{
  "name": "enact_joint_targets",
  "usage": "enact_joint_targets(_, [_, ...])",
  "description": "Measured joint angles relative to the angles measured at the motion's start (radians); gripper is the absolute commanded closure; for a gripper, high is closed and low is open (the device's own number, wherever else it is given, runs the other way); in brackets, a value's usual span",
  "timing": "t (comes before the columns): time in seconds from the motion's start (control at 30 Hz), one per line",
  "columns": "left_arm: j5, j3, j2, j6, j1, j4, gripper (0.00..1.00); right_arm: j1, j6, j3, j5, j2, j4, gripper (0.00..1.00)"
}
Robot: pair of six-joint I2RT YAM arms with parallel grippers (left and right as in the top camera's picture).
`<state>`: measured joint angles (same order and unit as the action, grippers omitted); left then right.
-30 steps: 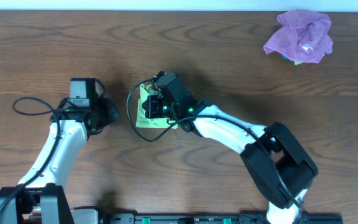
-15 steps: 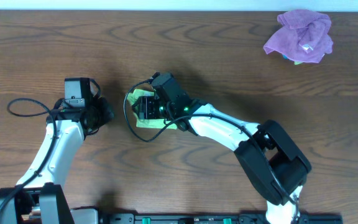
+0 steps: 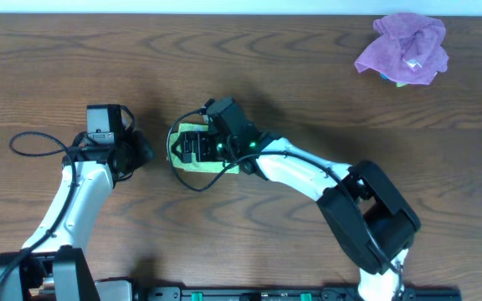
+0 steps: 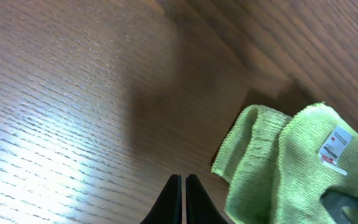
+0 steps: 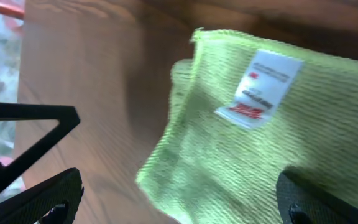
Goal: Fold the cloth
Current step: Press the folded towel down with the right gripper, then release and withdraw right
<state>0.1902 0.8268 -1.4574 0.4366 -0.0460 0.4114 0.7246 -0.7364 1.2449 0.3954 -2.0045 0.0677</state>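
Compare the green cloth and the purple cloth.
The green cloth is folded into a flat layered pad; the purple cloth is a crumpled heap. The green cloth lies mid-table under the open right gripper; the purple cloth sits alone near the far right corner. Both are soft cloths on the wooden table.

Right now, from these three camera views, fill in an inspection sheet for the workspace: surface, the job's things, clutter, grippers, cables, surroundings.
Surface: brown wood-grain table; no spills seen.
Job's things: lime-green cloth lies in soft folds on the table, white tag facing up.
Clutter: purple cloth crumpled at the far right, well apart from the work.
Grippers: left gripper shut, empty, beside the lime-green cloth and not touching it; right gripper open above the lime-green cloth, fingers spread wide.
Cables: black cable loop by the left arm; second cable loop at the right wrist, beside the lime-green cloth.
Surroundings: pale strip beyond the table's far edge; blurred pink, white and teal things also past the table's edge.
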Motion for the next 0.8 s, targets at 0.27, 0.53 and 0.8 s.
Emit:
enact_joint_targets(0.27, [-0.003, 0.0, 0.001, -0.012, 0.0, 0.0, 0.64, -0.104, 0.103, 0.0, 0.007, 0.105, 0.172, 0.01])
enact_joint_targets(0.53, [0.035, 0.0, 0.043, -0.018, 0.0, 0.001, 0.11, -0.205, 0.259, 0.004, -0.056, 0.376, 0.435, 0.01])
enact_joint_targets(0.8, [0.099, 0.002, 0.074, -0.011, 0.0, 0.026, 0.04, -0.284, 0.447, 0.007, -0.122, 0.552, 0.778, 0.01])
